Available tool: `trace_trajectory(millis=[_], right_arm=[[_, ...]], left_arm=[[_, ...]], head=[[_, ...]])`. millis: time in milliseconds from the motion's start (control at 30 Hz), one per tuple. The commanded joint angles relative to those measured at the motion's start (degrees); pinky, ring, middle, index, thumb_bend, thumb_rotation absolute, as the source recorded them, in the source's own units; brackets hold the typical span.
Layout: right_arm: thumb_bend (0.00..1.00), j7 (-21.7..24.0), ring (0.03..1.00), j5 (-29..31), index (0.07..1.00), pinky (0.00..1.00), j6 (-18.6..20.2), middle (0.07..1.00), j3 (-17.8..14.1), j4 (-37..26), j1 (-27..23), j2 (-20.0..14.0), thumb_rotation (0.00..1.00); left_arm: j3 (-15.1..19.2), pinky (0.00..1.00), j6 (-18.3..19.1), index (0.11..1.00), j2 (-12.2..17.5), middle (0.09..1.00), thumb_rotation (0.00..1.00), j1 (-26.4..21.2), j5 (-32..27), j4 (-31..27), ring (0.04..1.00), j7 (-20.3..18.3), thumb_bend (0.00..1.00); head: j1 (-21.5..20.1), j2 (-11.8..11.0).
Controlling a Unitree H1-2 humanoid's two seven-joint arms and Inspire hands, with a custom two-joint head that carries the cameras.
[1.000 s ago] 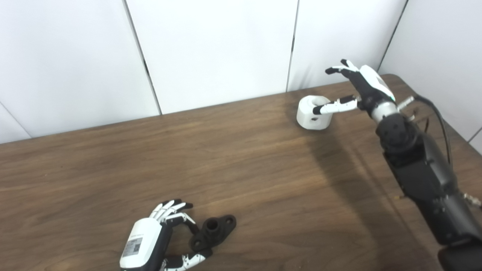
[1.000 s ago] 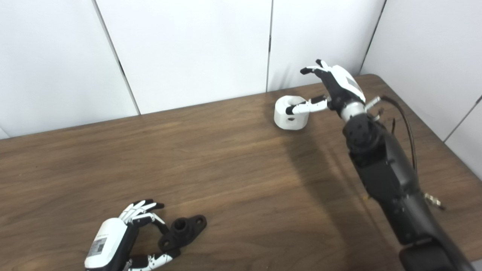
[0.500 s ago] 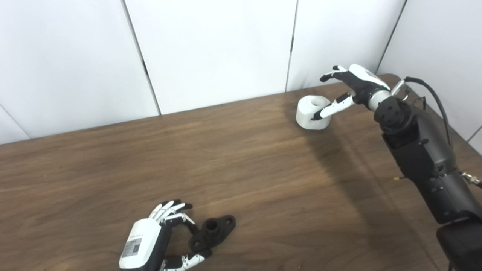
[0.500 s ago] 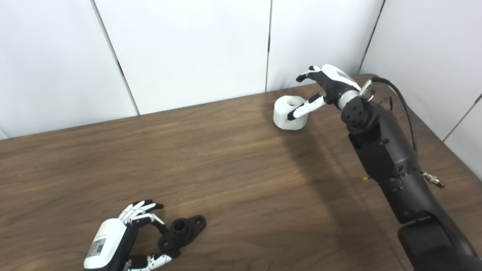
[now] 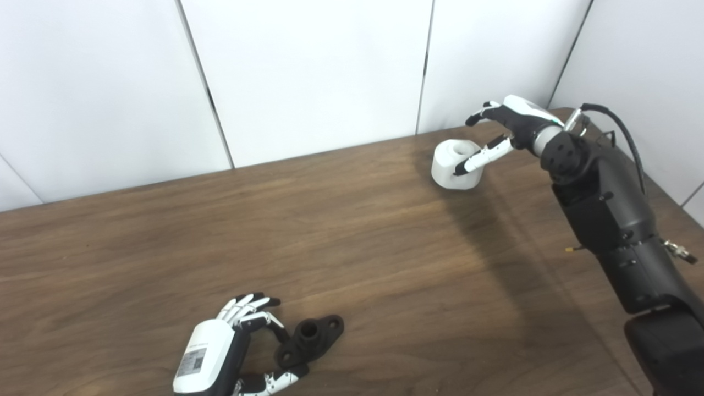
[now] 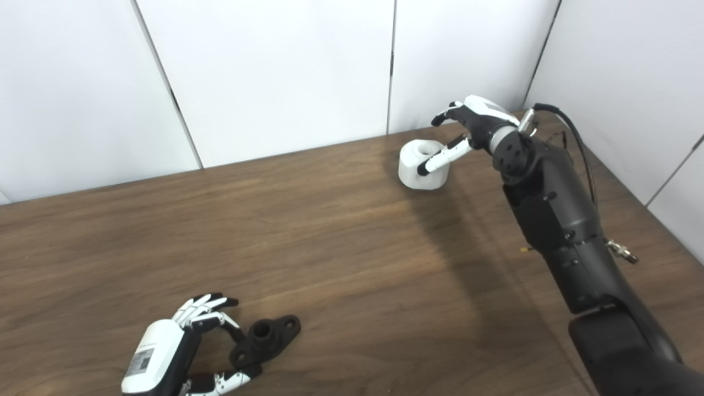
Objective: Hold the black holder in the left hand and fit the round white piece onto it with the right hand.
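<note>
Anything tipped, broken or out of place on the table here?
Nothing stands out. The white piece sits upright near the far edge with the open right hand around it; the black holder lies flat with its near end between the left hand's thumb and forefinger.

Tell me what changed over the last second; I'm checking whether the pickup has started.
The right hand has tipped down over the white piece, its thumb now low against the piece's near side, fingers still spread above. The white piece is not gripped yet. The left hand kept its thumb and forefinger around the black holder's near end; both parts rest unmoved on the table.
</note>
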Motion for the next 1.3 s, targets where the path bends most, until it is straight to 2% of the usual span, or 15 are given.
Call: trace_trajectory(millis=[0, 400, 767, 1267], right_arm=[[1.0, -0.8, 1.0, -0.6, 0.822, 0.99, 0.1, 1.0, -0.6, -0.4, -3.6, -0.6, 0.37], [1.0, -2.0, 1.0, -0.4, 0.808, 0.99, 0.1, 1.0, 2.7, 3.5, -5.3, -0.8, 0.35], [0.96, -2.9, 1.0, -0.1, 0.781, 0.99, 0.0, 0.997, 4.5, 4.4, -5.3, -0.9, 0.32], [0.93, -4.2, 1.0, 1.5, 0.723, 1.0, 0.1, 0.973, 3.9, 3.9, -4.7, -0.9, 0.3]], left_arm=[[0.0, 0.91, 1.8, 0.488, 0.8, 0.813, 0.04, 1.2, 0.4, 0.5, 0.89, -2.6, 0.52], [0.1, 0.91, 1.1, 0.488, 0.9, 0.815, 0.04, 1.3, 0.1, 0.8, 0.893, -2.1, 0.52], [0.1, 0.9, 1.4, 0.488, 0.9, 0.814, 0.04, 1.3, 0.6, 0.4, 0.89, -2.3, 0.52], [0.2, 0.9, 2.0, 0.488, 0.8, 0.814, 0.04, 1.2, 0.5, -0.2, 0.887, -3.1, 0.52]], head=[[0.0, 0.1], [0.0, 0.0], [0.1, 0.3], [0.0, 0.7]])
